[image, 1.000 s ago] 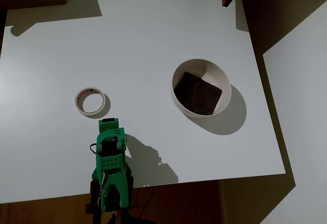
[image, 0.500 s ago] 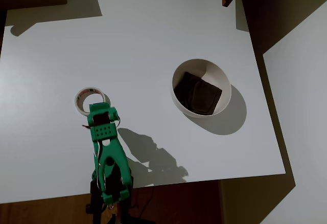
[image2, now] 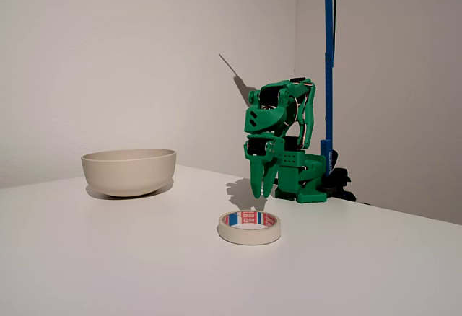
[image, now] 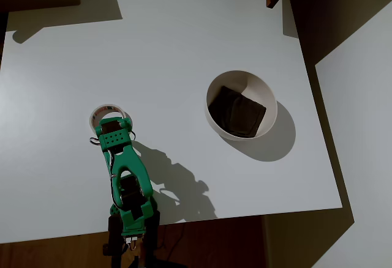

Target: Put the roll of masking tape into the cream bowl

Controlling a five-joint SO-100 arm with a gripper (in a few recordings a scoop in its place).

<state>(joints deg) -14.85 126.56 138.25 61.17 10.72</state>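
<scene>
The roll of masking tape (image: 100, 112) lies flat on the white table, left of centre in the overhead view; in the fixed view the roll (image2: 249, 228) shows reddish print inside its core. My green gripper (image: 113, 127) covers the roll's near rim from above. In the fixed view the gripper (image2: 263, 195) points straight down, a little above the table and just behind the roll, with its fingers close together and nothing between them. The cream bowl (image: 262, 90) stands to the right with a dark square patch (image: 236, 114) at its bottom; in the fixed view the bowl (image2: 129, 171) is far left.
The arm's base (image: 131, 219) sits at the table's near edge in the overhead view. The white table (image: 184, 41) ends close to the right of the bowl. A blue pole (image2: 328, 63) rises behind the arm.
The arm has stretched forward and slightly left from its folded pose, bringing the gripper from short of the tape to over the roll's near rim. Tape and bowl have not moved.
</scene>
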